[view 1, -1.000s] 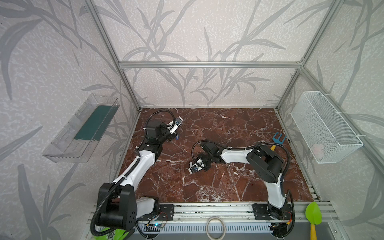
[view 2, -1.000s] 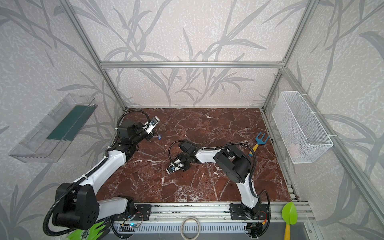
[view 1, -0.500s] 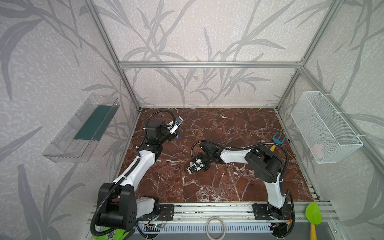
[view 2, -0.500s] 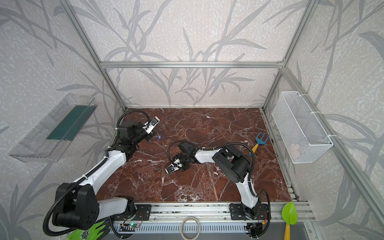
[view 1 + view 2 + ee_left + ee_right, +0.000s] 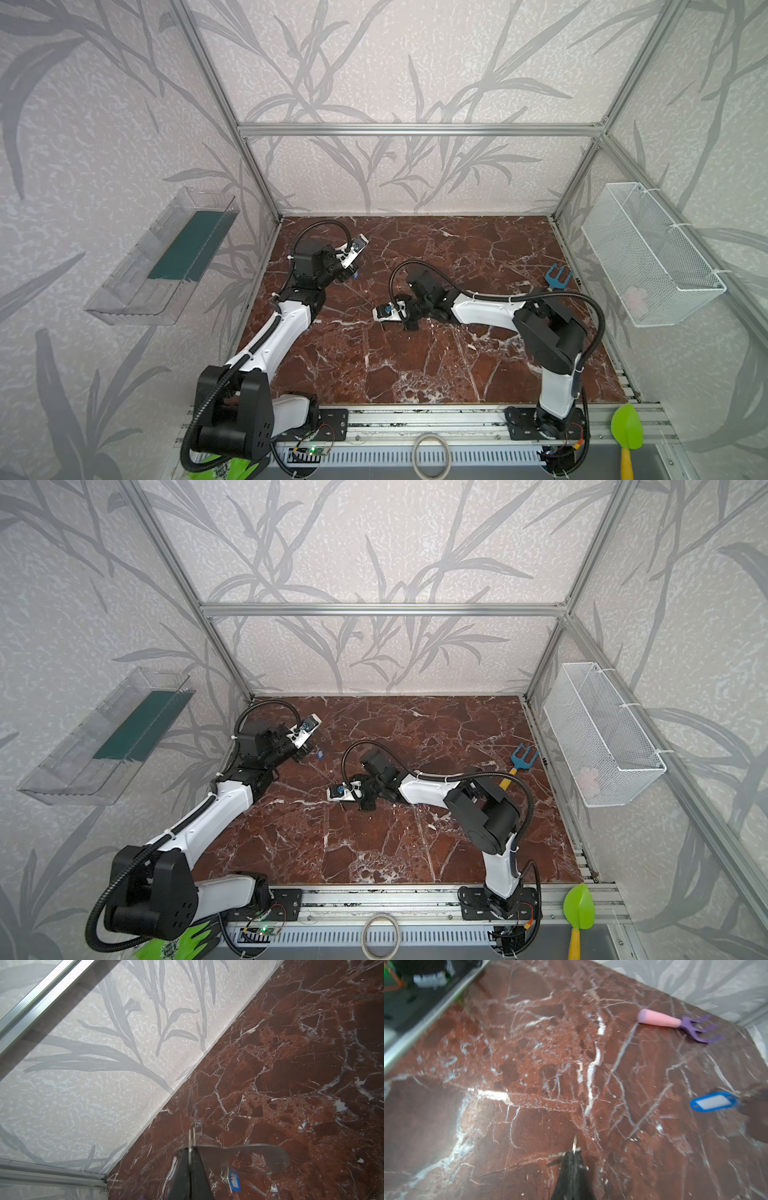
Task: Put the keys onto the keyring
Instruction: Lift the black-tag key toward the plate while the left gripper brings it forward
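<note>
My left gripper [image 5: 190, 1150] is shut on one end of the keyring [image 5: 245, 1157], a flat grey plate held edge-on above the marble, with a thin wire loop [image 5: 192, 1136] standing past the fingertips. A silver key with a blue tag [image 5: 234, 1182] dangles by a small ring at the plate's lower edge; the tag [image 5: 356, 274] shows in both top views [image 5: 319, 754]. My right gripper [image 5: 573, 1153] is shut low over the table's middle on a small silver key, whose ring [image 5: 574, 1145] pokes out of the tips. Its head is hidden. The right gripper [image 5: 409, 324] is apart from the left [image 5: 348, 277].
A purple rake with a pink handle [image 5: 675, 1022] lies beyond the blue tag [image 5: 714, 1103]. A blue rake [image 5: 559, 277] lies at the right edge. A white wire basket [image 5: 648, 253] hangs on the right wall, a clear tray [image 5: 166, 257] on the left. A pale ring [image 5: 431, 455] sits on the front rail.
My right gripper has gone from partly open to shut on the small key and shifted toward the back wall. The left arm and the keyring have not moved.
</note>
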You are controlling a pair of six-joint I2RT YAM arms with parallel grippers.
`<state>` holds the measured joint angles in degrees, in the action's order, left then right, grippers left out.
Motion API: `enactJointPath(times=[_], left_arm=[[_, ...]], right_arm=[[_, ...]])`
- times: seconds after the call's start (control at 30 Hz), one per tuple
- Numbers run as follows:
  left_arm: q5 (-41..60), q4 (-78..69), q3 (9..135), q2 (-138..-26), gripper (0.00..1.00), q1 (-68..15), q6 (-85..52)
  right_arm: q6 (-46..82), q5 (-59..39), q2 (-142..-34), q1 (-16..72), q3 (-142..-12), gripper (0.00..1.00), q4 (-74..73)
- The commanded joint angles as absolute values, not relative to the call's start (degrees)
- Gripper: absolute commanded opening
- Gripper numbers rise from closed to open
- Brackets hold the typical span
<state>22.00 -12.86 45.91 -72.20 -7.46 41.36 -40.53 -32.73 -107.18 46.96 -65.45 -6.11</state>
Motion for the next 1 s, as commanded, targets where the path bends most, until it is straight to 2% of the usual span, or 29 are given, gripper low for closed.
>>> enactJointPath(times=[0.0,0.13,0.23,0.37,0.5,0.63,0.8,0.97], left_arm=[[26.7,-17.3,47.7,-71.7,0.0,-8.6,41.7],[31.3,-17.8,47.9,-71.3,0.0,-9.9,44.4],[36.7,-18.9,47.6,-70.2,0.0,-10.2,45.5],[43.0,-16.4,48.9,-69.3,0.0,-11.3,46.8],[46.9,-7.7,53.4,-70.6,0.0,-13.7,47.9],[44.0,-5.6,55.2,-72.0,0.0,-17.5,49.8],[35.2,-4.1,57.2,-73.4,0.0,-21.9,53.4],[34.7,0.0,60.0,-74.4,0.0,-23.2,52.9]], right_arm=[[-26.2,-32.0,-102.1,44.2,-64.9,0.0,-4.7],[-18.0,-28.0,-98.4,40.2,-64.6,0.0,-0.7],[-17.3,-26.3,-94.2,37.5,-63.8,0.0,0.8],[-23.7,-23.1,-89.4,35.9,-62.9,0.0,3.5],[-31.1,-22.7,-85.8,34.2,-62.9,0.0,3.9],[-37.1,-24.6,-83.7,34.1,-64.2,0.0,5.7],[-36.9,-24.5,-82.2,34.2,-66.1,0.0,8.9],[-34.8,-24.0,-79.8,34.2,-65.3,0.0,8.4]])
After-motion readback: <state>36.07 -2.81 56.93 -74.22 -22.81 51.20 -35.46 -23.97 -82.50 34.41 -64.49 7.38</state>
